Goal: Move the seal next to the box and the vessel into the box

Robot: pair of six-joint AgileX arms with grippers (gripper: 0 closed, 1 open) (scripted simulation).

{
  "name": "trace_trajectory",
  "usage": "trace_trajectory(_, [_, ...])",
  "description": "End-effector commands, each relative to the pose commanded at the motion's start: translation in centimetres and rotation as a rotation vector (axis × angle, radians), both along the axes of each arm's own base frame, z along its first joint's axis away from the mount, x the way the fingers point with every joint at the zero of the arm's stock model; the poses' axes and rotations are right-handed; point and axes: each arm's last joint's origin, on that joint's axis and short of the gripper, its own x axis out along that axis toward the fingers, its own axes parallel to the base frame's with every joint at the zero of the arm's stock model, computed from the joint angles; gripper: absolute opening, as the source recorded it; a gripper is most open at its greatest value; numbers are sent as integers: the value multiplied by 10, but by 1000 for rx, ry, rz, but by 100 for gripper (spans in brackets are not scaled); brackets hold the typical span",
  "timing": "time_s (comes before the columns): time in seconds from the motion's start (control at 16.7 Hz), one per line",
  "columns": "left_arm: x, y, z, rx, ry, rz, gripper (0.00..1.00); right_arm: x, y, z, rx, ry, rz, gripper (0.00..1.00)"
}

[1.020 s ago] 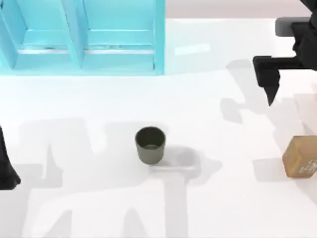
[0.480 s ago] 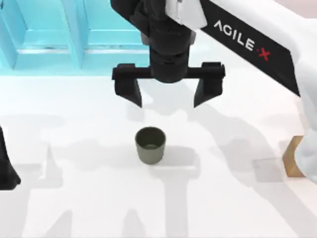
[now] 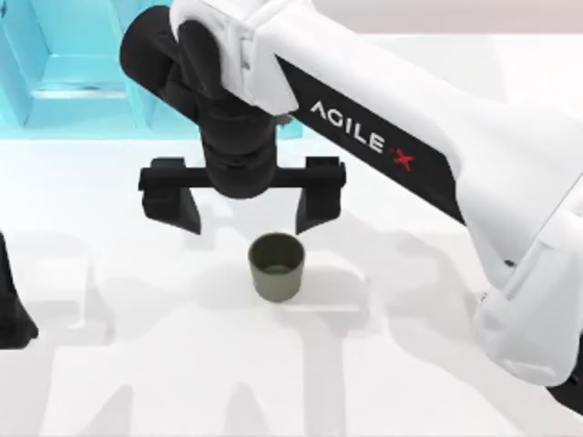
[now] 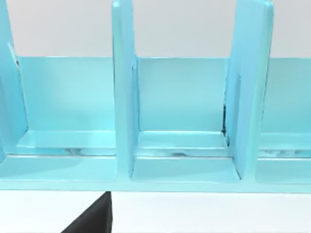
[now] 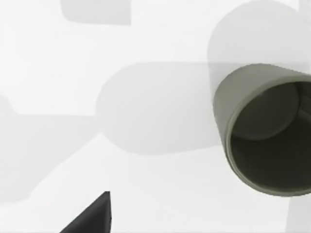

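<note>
Here, the right gripper [image 3: 244, 205] is hanging with its black fingers spread wide, empty, just at 11 o'clock of the small olive-grey cylindrical cup [image 3: 276, 266], which is standing upright mid-table. The turquoise compartmented box [image 3: 82, 64] is sitting at 10 o'clock. The left arm [image 3: 11, 305] is idling at 9 o'clock.

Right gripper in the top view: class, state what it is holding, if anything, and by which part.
Nothing is held. The right gripper hangs open above the table, its fingers spread wide, beside the cup, which stands upright and untouched.
</note>
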Motion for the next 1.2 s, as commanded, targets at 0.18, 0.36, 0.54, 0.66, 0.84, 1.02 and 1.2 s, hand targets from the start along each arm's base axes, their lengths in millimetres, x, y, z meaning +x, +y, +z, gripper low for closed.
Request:
trace_trajectory(0.18, [0,0,0,0,0,0,100,2,-1,-3,1,0,-1,100])
trace_trajectory(0.36, [0,0,0,0,0,0,100,5,1,-23,3,-3,0,100])
trace_trajectory(0.54, [0,0,0,0,0,0,100,8,1,-54,-2,2,0,100])
trace_trajectory(0.66, [0,0,0,0,0,0,100,8,1,-71,-1,1,0,100])
trace_trajectory(0.84, [0,0,0,0,0,0,100,8,0,-80,0,0,0,100])
trace_trajectory(1.02, [0,0,0,0,0,0,100,8,0,-80,0,0,0,100])
trace_trajectory(1.2, [0,0,0,0,0,0,100,8,0,-80,0,0,0,77])
